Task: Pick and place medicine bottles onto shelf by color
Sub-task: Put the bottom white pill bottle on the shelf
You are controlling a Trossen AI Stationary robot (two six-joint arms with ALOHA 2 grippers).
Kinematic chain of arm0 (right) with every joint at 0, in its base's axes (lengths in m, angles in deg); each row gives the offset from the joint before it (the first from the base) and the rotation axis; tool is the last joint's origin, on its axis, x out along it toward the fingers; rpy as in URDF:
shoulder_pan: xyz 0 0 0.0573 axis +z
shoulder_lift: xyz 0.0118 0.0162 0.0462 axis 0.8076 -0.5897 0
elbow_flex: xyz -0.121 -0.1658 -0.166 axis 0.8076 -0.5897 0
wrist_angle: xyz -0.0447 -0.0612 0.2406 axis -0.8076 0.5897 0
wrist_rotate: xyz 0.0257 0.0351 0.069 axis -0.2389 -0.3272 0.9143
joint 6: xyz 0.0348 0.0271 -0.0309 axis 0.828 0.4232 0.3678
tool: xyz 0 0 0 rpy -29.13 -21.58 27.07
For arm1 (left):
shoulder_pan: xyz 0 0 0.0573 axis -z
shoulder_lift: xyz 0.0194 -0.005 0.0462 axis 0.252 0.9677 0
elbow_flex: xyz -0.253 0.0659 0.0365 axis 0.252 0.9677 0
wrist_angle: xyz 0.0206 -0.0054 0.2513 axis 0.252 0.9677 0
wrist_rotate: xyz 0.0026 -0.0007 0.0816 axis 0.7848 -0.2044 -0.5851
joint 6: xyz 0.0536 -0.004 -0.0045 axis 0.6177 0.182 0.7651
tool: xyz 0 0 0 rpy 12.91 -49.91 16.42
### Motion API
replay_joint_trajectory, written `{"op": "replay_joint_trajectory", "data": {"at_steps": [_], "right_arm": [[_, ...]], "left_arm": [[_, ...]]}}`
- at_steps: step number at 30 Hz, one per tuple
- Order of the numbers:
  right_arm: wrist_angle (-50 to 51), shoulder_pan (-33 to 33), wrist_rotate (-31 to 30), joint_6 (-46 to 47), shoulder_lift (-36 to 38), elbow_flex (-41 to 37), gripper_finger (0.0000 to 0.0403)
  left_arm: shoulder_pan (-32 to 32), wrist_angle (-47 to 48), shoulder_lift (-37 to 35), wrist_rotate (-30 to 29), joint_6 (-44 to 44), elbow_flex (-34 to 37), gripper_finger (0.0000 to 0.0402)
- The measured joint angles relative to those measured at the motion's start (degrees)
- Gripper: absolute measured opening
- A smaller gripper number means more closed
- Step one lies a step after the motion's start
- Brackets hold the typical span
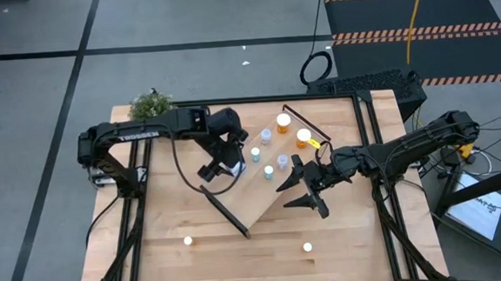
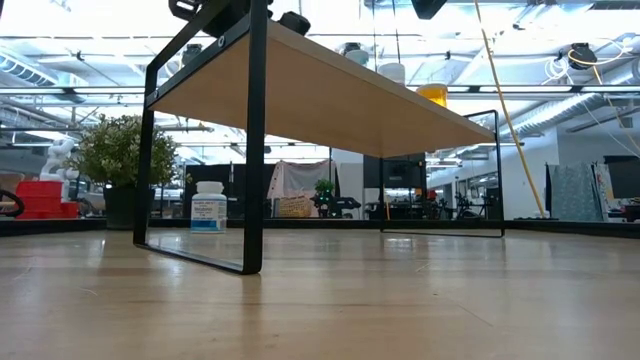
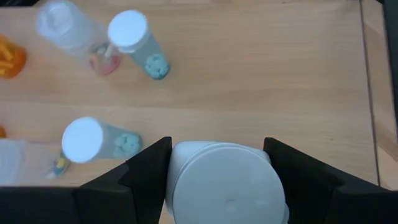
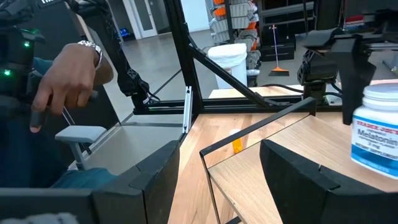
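Note:
The shelf (image 1: 266, 179) lies slantwise mid-table and stands on its black end brackets (image 2: 250, 140). On it stand two orange bottles (image 1: 283, 121) (image 1: 303, 138) and several pale blue bottles (image 1: 268, 171), also seen in the left wrist view (image 3: 134, 37). Over the shelf's left part my left gripper (image 1: 226, 166) is shut on a large white bottle (image 3: 227, 186). The right wrist view shows this bottle's blue label (image 4: 376, 130). At the shelf's near right edge my right gripper (image 1: 295, 193) is open, with nothing between its fingers (image 4: 155, 180). My left gripper pinches the large white bottle between its two fingers, which are on opposite sides of it just under the cap (image 3: 177, 165). The fingers slant down from above. The bottle stays upright, cap up. I cannot tell whether its base touches the shelf.
Two small bottles (image 1: 188, 241) (image 1: 308, 248) stand on the bare table near its front edge. Another white labelled bottle (image 2: 209, 208) stands on the table beyond the shelf. A green plant (image 1: 152, 103) sits at the far left corner. A person's hand (image 4: 68, 81) shows beyond the table.

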Motion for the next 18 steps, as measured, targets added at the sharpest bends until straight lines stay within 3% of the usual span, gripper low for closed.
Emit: {"op": "replay_joint_trajectory", "data": {"at_steps": [18], "right_arm": [[-0.3,0.0,0.3,0.0,0.0,0.0,0.0217]], "left_arm": [[1.0,-1.7,3.2,-2.0,-0.9,-0.3,0.0246]]}}
